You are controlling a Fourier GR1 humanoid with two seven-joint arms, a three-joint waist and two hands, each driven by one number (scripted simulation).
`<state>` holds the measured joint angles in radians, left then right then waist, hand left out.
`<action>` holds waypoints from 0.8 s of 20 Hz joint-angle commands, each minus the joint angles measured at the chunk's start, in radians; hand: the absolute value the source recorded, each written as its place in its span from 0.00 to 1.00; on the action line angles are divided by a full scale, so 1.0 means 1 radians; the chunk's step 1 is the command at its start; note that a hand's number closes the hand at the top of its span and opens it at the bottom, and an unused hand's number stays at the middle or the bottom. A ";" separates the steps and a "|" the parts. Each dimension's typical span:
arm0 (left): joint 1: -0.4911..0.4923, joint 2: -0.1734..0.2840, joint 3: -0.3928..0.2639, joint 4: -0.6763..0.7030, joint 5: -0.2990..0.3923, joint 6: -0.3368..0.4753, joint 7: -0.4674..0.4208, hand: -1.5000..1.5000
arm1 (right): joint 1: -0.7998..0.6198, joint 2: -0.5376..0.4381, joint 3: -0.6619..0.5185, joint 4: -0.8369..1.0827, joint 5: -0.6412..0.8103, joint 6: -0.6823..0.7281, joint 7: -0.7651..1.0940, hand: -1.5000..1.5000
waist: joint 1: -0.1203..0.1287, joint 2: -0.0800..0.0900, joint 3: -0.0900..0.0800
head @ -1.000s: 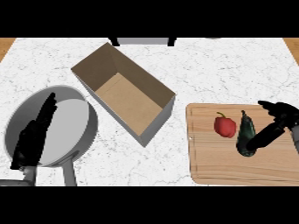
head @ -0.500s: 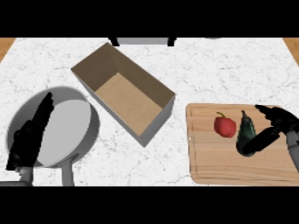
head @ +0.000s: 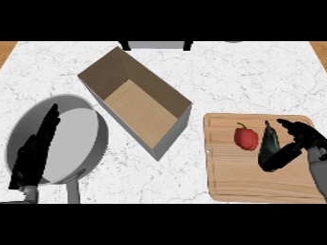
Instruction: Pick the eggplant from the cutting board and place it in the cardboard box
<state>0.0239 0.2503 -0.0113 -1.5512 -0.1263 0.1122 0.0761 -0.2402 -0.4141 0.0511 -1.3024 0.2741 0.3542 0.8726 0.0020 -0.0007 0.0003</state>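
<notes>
A dark eggplant (head: 268,143) lies lengthwise on the wooden cutting board (head: 247,184) at the right. My right hand (head: 304,139) is at its right side, with curled fingers beside its upper half and the thumb lying across its lower end. The eggplant rests on the board. An open, empty cardboard box (head: 141,107) lies slantwise at the middle of the counter, left of the board. My left hand (head: 36,148) rests open at the far left, fingers straight, over a grey pan.
A red pepper (head: 246,138) lies on the board just left of the eggplant. The round grey pan (head: 81,139) fills the lower left, close to the box's left wall. A grey object (head: 156,45) sits at the counter's far edge.
My right hand has shifted left and down against the eggplant, and its thumb has come across the eggplant's lower end. The left hand and the box have not moved.
</notes>
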 commanded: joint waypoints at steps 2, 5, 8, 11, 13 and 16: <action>-0.032 -0.036 0.003 0.057 -0.050 0.006 -0.014 0.50 | 0.004 0.056 0.000 0.043 0.074 -0.020 -0.019 0.00 | 0.000 0.001 0.000; -0.087 -0.013 0.026 -0.038 -0.027 -0.028 0.133 0.50 | -0.031 0.074 -0.001 0.092 0.093 -0.016 -0.048 0.00 | 0.001 0.001 0.000; 0.014 -0.020 0.037 -0.014 -0.035 -0.040 0.000 0.50 | -0.050 0.089 -0.002 0.101 0.094 0.033 -0.010 0.00 | 0.004 0.001 0.000; -0.007 -0.042 0.041 -0.023 -0.046 -0.038 0.022 0.50 | 0.023 0.085 -0.040 0.022 0.079 0.048 -0.012 0.00 | 0.000 0.000 0.000; -0.070 -0.045 0.053 0.078 -0.053 -0.037 -0.005 0.50 | 0.026 0.090 -0.057 -0.021 0.049 0.067 0.016 1.00 | -0.004 0.000 -0.001; -0.012 -0.044 0.029 -0.064 -0.052 -0.050 0.084 0.50 | -0.043 0.075 -0.012 0.134 0.195 -0.037 -0.133 1.00 | 0.006 0.001 0.000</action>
<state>0.0001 0.2141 0.0335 -1.5365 -0.1696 0.0685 0.0841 -0.2622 -0.3471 0.0199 -1.2489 0.4011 0.3630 0.8236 0.0008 -0.0078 -0.0116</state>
